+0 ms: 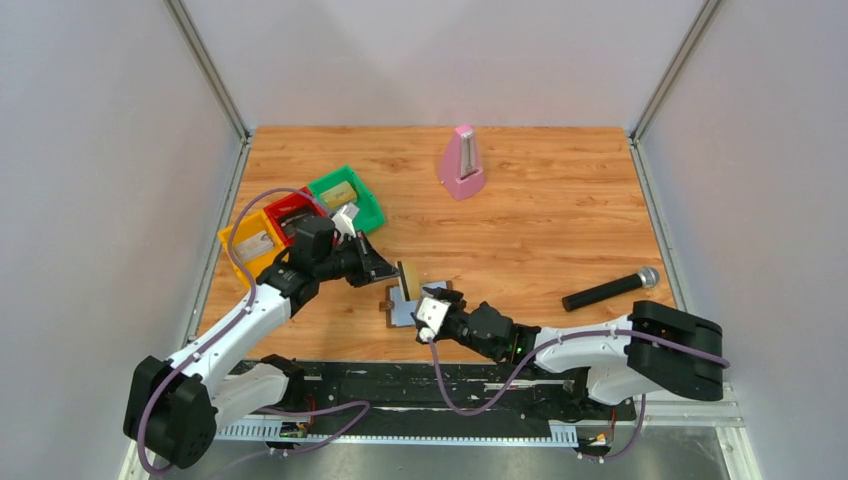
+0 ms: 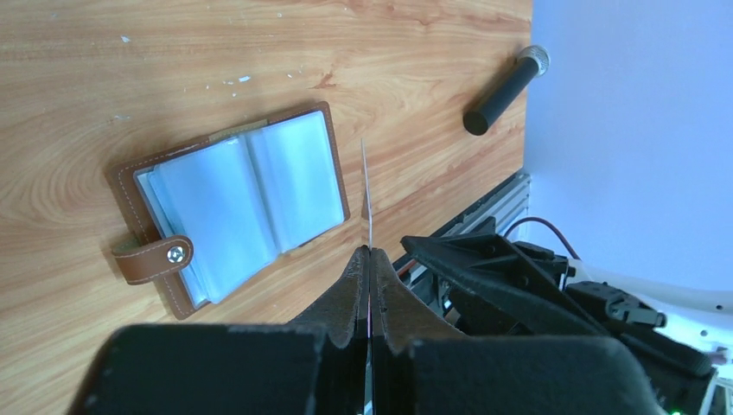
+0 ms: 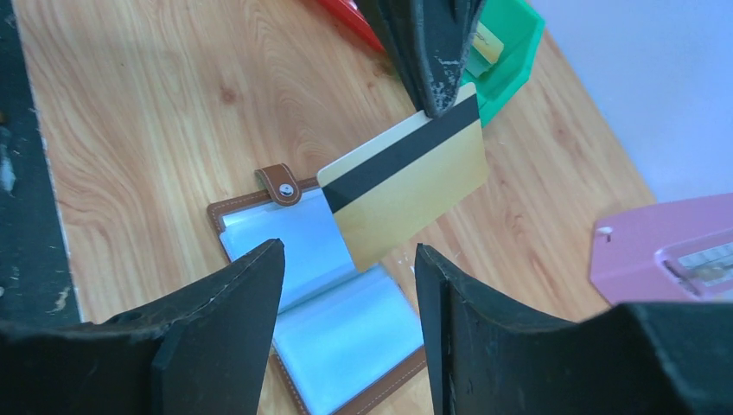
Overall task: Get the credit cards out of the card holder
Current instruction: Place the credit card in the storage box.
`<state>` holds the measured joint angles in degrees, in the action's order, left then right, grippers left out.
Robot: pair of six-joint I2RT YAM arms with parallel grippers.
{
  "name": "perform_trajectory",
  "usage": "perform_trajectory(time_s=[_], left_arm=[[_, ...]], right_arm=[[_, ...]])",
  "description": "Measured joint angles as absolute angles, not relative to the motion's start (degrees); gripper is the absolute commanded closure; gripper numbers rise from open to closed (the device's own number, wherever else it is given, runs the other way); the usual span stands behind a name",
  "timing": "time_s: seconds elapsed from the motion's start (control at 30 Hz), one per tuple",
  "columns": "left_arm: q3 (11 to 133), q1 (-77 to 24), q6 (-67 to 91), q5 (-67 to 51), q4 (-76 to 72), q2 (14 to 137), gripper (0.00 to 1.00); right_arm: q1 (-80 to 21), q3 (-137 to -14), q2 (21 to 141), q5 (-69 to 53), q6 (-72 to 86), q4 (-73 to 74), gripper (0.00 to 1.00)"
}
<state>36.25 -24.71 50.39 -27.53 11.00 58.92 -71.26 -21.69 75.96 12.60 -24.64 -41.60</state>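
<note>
The card holder (image 1: 403,310) lies open on the table, blue-grey sleeves up, brown rim and clasp tab at its left; it also shows in the left wrist view (image 2: 233,203) and the right wrist view (image 3: 341,324). My left gripper (image 1: 388,270) is shut on a gold-tan credit card (image 3: 406,186) with a black stripe and holds it above the holder's far side. The card is edge-on in the left wrist view (image 2: 366,186). My right gripper (image 3: 347,255) is open and empty, well above the holder's near right side (image 1: 435,302).
Yellow (image 1: 250,243), red (image 1: 290,208) and green (image 1: 346,195) trays stand at the left, with cards in the yellow and green ones. A pink metronome (image 1: 462,163) stands at the back. A black microphone (image 1: 610,290) lies at the right.
</note>
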Motion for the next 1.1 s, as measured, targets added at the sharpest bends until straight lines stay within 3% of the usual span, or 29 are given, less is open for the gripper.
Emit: perform_trajectory(time_s=[0.17,0.3,0.57,0.7,0.87,0.93,1.1], left_arm=[[36.2,-24.7,52.6,-27.6,11.0,58.5,1.0],[36.2,-24.7,54.0,-27.6,10.9,57.7,1.0],[33.7,-24.6,57.8,-28.4,8.0,57.5,1.0],[33.1,-24.2,59.2,-27.9,7.4,57.5,0.99],[33.1,-24.1,59.2,-27.3,7.6,56.7,0.65],[33.3,-24.3,57.9,-26.9,9.0,56.4,0.58],[36.7,-24.3,52.5,-24.3,15.1,55.6,0.54]], right_arm=[[-74.4,-22.9,81.4,18.8,-31.7,-45.6,0.44],[-75.6,-23.4,84.6,23.2,-35.8,-49.4,0.51],[-76.4,-24.1,88.3,27.8,-40.3,-56.6,0.98],[-76.6,-24.1,90.4,30.5,-42.3,-60.6,1.0],[-76.6,-24.1,90.6,31.0,-41.9,-61.9,1.0],[-76.6,-24.1,89.5,31.0,-39.9,-60.3,1.0],[-74.8,-26.4,83.2,28.9,-29.9,-47.8,1.0]])
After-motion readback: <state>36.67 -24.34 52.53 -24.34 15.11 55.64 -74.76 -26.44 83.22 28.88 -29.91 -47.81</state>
